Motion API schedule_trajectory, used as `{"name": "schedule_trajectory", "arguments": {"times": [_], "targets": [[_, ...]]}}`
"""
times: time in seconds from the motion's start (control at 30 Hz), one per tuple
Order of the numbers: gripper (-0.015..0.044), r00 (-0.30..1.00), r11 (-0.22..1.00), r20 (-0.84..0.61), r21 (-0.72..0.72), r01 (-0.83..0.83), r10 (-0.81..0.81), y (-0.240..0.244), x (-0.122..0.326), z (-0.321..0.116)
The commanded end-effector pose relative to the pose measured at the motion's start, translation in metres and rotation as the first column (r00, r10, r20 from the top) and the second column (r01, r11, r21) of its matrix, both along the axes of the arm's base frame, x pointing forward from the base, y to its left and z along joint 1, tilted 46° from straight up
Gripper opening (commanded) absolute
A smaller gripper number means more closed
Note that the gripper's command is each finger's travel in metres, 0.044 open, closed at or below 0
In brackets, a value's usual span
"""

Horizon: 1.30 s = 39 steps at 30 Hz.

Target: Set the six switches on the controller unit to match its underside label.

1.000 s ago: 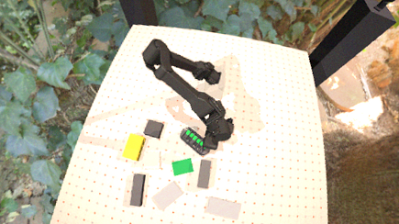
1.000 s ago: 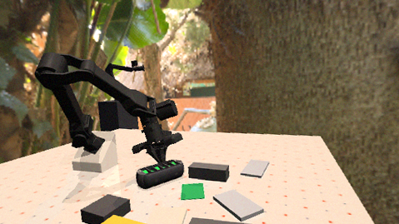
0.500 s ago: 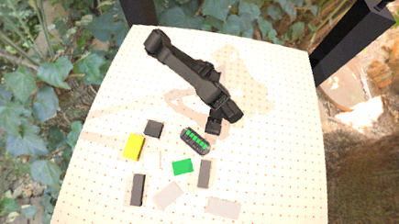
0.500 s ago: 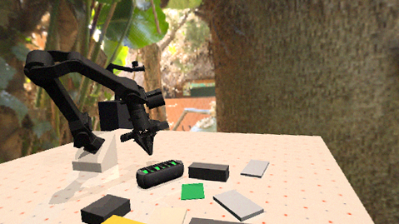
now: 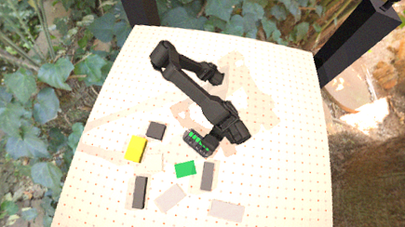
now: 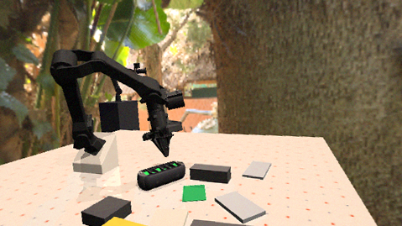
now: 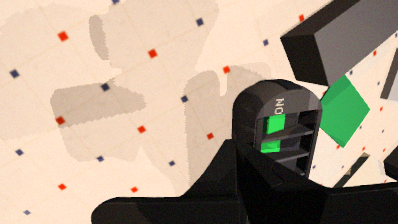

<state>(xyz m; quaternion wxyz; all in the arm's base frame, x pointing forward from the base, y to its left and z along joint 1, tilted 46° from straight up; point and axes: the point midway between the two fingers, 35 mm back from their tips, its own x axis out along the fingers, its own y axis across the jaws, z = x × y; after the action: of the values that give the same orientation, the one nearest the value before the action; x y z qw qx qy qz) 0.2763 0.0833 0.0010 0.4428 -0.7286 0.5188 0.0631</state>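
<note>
The controller unit (image 5: pixel 191 143) (image 6: pixel 161 177) (image 7: pixel 248 107) sits upright on the tabletop (image 5: pixel 279 181) (image 6: pixel 310 189) (image 7: pixel 35 175), near the green plate (image 5: pixel 185 168) (image 6: pixel 194 193) (image 7: pixel 345 112); above it, the fingers (image 6: pixel 166 152) are closed together, holding nothing

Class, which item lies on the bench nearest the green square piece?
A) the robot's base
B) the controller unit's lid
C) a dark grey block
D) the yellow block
C: in the top view the dark grey block lies just beside the green piece.
</note>
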Motion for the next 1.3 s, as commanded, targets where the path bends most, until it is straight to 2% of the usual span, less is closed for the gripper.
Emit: {"name": "schedule_trajectory", "arguments": {"times": [0.0, 0.27, 0.53, 1.27], "targets": [[0.0, 1.0, 1.0, 0.015, -0.001, 0.015, -0.015, 0.0, 0.003, -0.001], [0.0, 1.0, 1.0, -0.007, 0.009, 0.026, -0.026, -0.003, 0.004, 0.007], [0.0, 0.963, 0.972, -0.187, 0.094, 0.214, -0.194, -0.059, 0.003, 0.095], [0.0, 0.962, 0.971, -0.191, 0.097, 0.218, -0.197, -0.075, 0.007, 0.082]]}}
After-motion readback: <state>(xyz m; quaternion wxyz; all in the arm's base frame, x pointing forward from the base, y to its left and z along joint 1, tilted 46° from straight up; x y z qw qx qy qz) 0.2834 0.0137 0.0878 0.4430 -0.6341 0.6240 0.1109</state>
